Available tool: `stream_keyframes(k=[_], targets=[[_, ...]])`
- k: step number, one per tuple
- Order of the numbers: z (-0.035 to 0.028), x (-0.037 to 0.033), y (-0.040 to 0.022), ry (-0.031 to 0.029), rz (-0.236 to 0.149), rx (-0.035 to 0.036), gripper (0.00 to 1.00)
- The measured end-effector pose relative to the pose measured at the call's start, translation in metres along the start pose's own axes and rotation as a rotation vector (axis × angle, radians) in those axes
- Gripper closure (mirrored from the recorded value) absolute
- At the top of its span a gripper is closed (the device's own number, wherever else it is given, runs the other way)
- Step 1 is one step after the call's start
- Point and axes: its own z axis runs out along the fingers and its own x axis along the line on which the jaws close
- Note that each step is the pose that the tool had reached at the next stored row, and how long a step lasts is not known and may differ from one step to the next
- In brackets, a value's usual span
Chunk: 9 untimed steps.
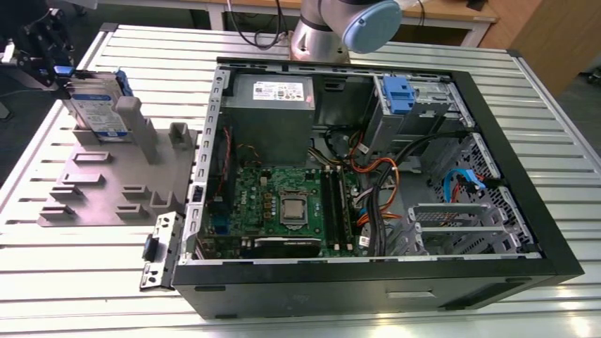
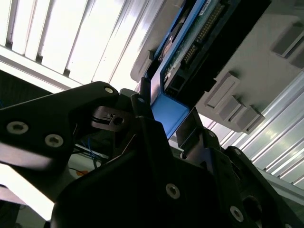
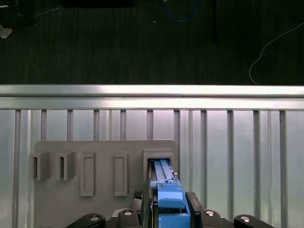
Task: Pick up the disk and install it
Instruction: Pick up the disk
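Note:
The disk (image 1: 98, 107), silver with a white-and-blue label and a blue carrier frame, stands on edge in a slot at the far end of the grey holder block (image 1: 94, 184), at the exterior view's left. My gripper (image 1: 58, 70) is at the disk's outer end. In the first wrist view its fingers flank the blue frame (image 3: 168, 197), and the gripper (image 3: 170, 205) is open around it while the disk (image 3: 164, 172) still sits in the slot. The second wrist view shows the gripper (image 2: 166, 111) around the blue end of the disk (image 2: 190, 42).
The open computer case (image 1: 554, 232) lies to the exterior view's right of the holder, with a drive bay holding a blue clip (image 1: 399, 95) at its far side. The ribbed metal table (image 1: 75, 282) ends just beyond the holder (image 3: 95, 156). The arm's base (image 1: 324, 35) stands behind the case.

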Motion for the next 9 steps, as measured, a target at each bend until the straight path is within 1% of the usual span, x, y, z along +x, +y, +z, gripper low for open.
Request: stream_keyframes(k=[9], targets=[[0.0004, 0.0001, 0.0000, 0.0000, 0.000, 0.0002, 0.53]])
